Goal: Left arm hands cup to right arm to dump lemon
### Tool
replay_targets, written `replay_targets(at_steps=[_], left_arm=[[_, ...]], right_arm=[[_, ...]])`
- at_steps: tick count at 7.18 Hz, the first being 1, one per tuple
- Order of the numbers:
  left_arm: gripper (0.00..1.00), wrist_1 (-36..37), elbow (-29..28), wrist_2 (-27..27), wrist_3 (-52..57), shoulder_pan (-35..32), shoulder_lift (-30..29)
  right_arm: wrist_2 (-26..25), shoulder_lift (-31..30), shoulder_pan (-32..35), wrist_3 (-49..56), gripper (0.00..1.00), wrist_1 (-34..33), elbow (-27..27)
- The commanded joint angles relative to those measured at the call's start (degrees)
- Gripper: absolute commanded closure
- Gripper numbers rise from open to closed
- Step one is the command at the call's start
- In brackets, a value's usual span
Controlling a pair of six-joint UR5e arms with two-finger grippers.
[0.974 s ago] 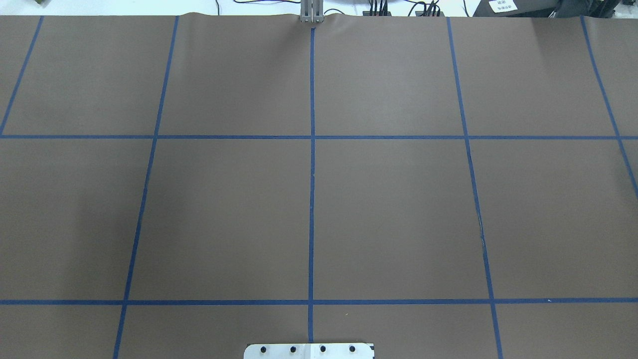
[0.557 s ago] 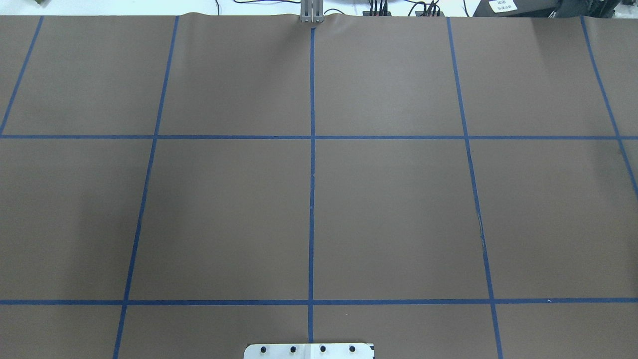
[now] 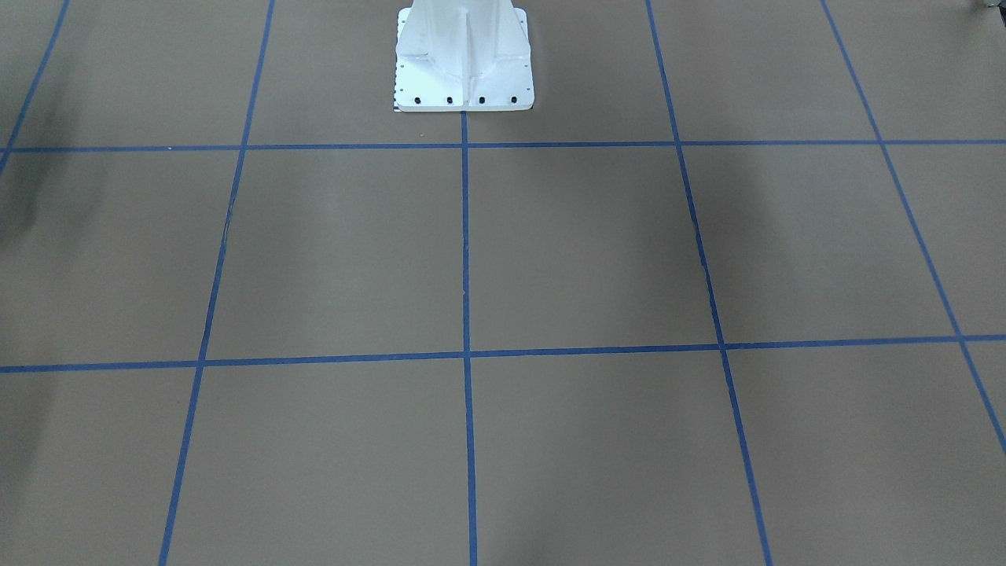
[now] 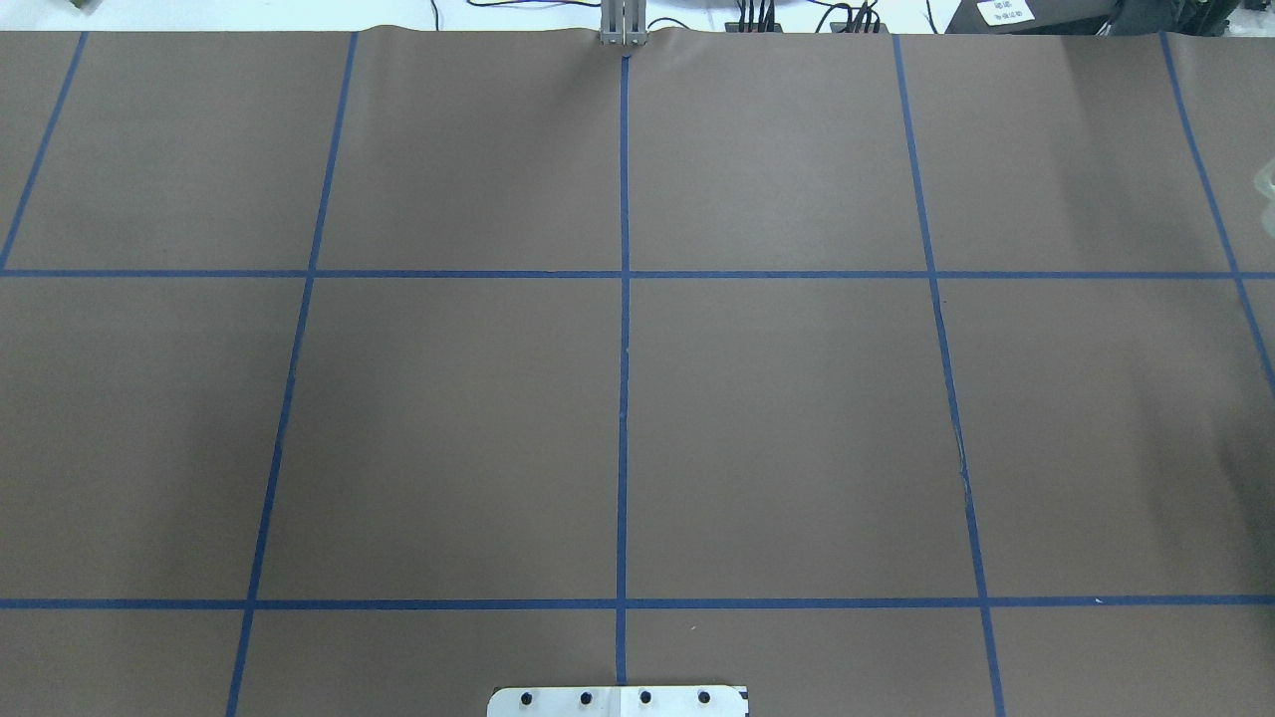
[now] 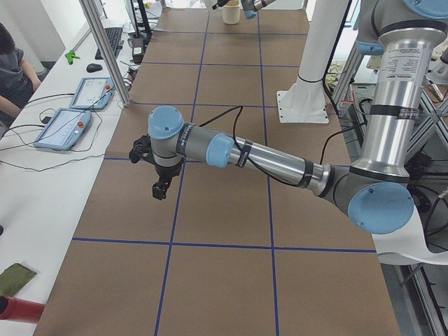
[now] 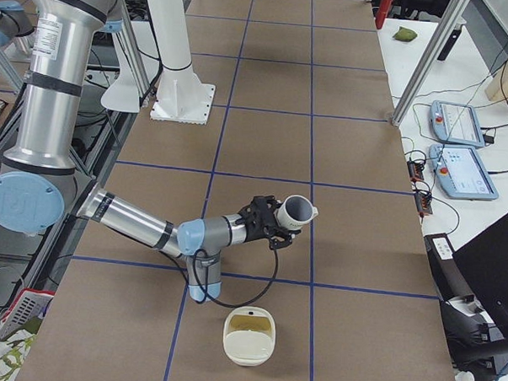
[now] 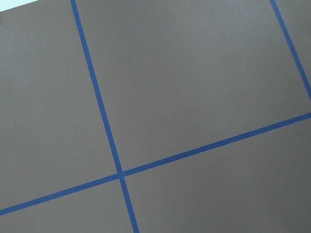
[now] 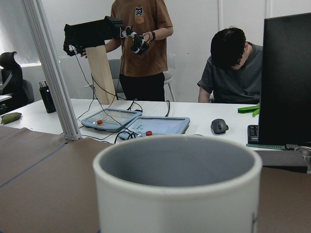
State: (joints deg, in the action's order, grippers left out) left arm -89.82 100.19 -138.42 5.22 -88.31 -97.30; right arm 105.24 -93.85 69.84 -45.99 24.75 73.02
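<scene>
The white cup [image 6: 297,211] with its grey inside is held above the brown table by my right gripper [image 6: 284,224], out at the table's right end. In the right wrist view the cup [image 8: 177,189] stands upright right before the camera, clear of the table, so the gripper is shut on it. Its bottom is hidden and I see no lemon in it. A pale blurred edge [image 4: 1267,189] shows at the overhead view's right border. My left gripper [image 5: 159,187] points down over the table's left part with nothing in it; I cannot tell whether it is open or shut.
A cream bowl [image 6: 249,335] with a yellowish inside sits on the table near the right arm's wrist. The white robot pedestal [image 3: 464,55] stands at the near middle. Two teach pendants [image 6: 461,170], a metal post [image 6: 424,67] and operators are beyond the far edge.
A pale blurred edge has come into the overhead view at its right border, and the shadow on the table's right side has grown. Nothing else differs.
</scene>
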Motion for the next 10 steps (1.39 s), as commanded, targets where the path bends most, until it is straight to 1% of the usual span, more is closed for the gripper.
replay_targets(at_steps=[1,2,3,5,6,7,8,9,10], left_arm=[[0.00,0.2,0.3,-4.7,-2.0,0.2,-0.8],[0.00,-0.8,1.6,-5.2,-8.8,0.8,-1.7],[0.00,-1.3,2.5,-5.3,-15.3,1.8,-3.1],[0.00,-1.1,2.4,-4.6,-28.0,8.6,-8.6],[0.00,-1.2,2.4,-4.6,-35.4,11.4,-11.5],[0.00,-1.2,2.4,-4.6,-42.5,14.5,-14.5],[0.00,-2.5,1.5,-4.5,-47.3,17.4,-16.9],[0.00,-3.3,1.2,-4.5,-53.2,19.3,-19.7],[0.00,-3.3,1.4,-3.4,-59.0,21.2,-22.4]], right_arm=[[-0.6,8.0,-0.6,2.7,1.00,-9.0,0.1],[-1.2,10.1,-1.9,2.7,1.00,-11.7,0.3],[-5.2,12.4,-5.1,2.8,1.00,-13.7,0.5],[-18.7,16.4,-15.4,5.1,1.00,-19.3,1.7],[-24.2,19.0,-20.0,6.5,1.00,-23.4,3.1],[-31.2,21.7,-25.2,7.1,1.00,-27.4,5.3],[-36.6,24.1,-28.6,7.3,1.00,-33.6,7.7],[-42.3,28.5,-31.8,7.3,1.00,-42.1,9.4],[-50.7,33.5,-35.9,8.4,1.00,-52.9,9.9]])
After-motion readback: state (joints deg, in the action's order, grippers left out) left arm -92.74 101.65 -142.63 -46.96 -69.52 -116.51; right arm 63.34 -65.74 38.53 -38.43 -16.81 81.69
